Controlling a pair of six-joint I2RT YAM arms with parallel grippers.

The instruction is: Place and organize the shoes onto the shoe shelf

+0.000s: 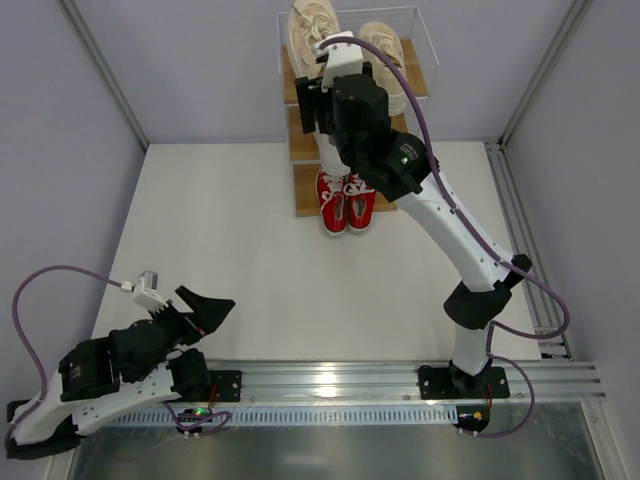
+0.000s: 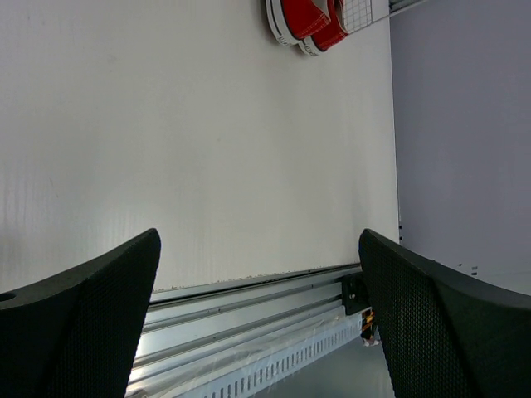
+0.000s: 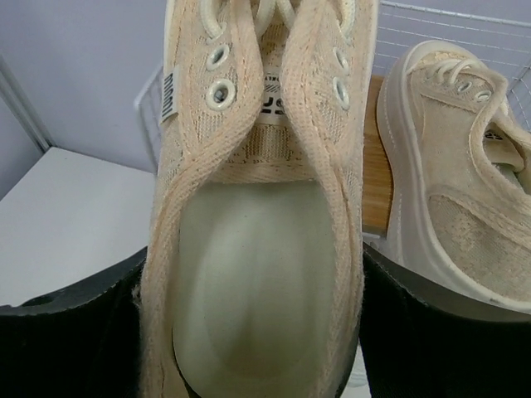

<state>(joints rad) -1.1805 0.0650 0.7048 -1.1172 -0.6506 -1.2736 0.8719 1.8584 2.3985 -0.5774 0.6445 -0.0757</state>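
The shoe shelf (image 1: 292, 95) stands at the table's far edge. My right gripper (image 1: 320, 75) is shut on the heel sides of a beige shoe (image 1: 310, 28), holding it at the top tier; the right wrist view shows the shoe (image 3: 257, 166) between my black fingers (image 3: 431, 332). The second beige shoe (image 1: 385, 48) lies on the top board to its right, and also shows in the right wrist view (image 3: 456, 191). The red pair (image 1: 346, 200) sits on the bottom tier, heels toward me. The white pair is hidden behind my arm. My left gripper (image 1: 205, 310) is open and empty at the near left.
A metal rail (image 1: 350, 380) runs along the near edge, holding both arm bases. A second rail (image 1: 520, 230) runs along the right side. Grey walls and frame posts close in the table. The shelf's white wire frame (image 3: 448, 33) rises behind the top board.
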